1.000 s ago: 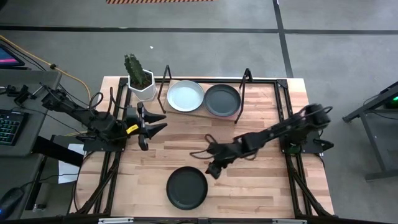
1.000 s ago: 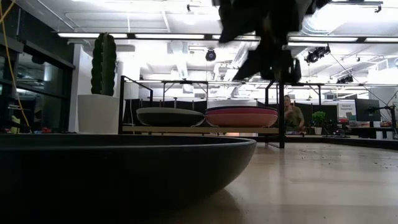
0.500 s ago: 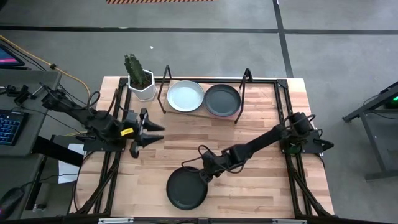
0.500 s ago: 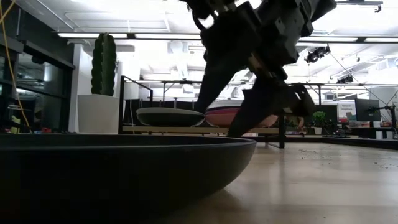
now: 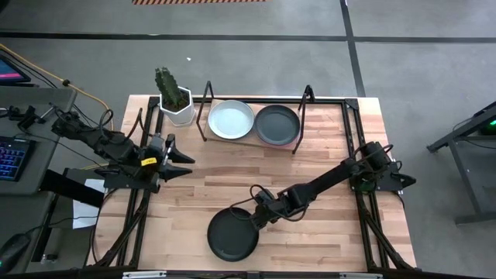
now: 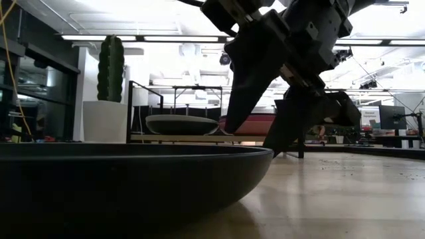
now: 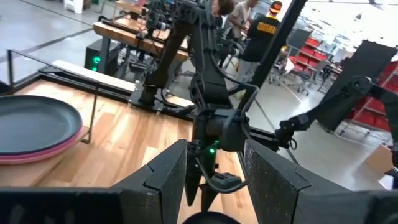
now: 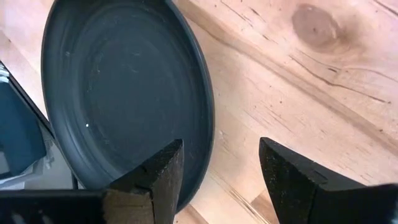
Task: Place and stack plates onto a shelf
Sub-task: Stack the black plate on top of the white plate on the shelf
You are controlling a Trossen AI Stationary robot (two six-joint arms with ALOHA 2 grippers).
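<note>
black plate (image 5: 232,235) lying alone near the table's front edge, at six o'clock from the shelf (image 5: 253,138) with its two stacks. right gripper (image 5: 254,219) at the plate's two o'clock rim, jaws part open, one finger over the rim, nothing held. best lowered to straddle the rim, then closed firmly before lifting. left gripper (image 5: 177,160) parked at nine o'clock, jaws apart, empty.

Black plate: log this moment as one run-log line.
right pincer: open, straddling black plate rim | left pincer: open, idle at table's left | shelf: two stacks
</note>
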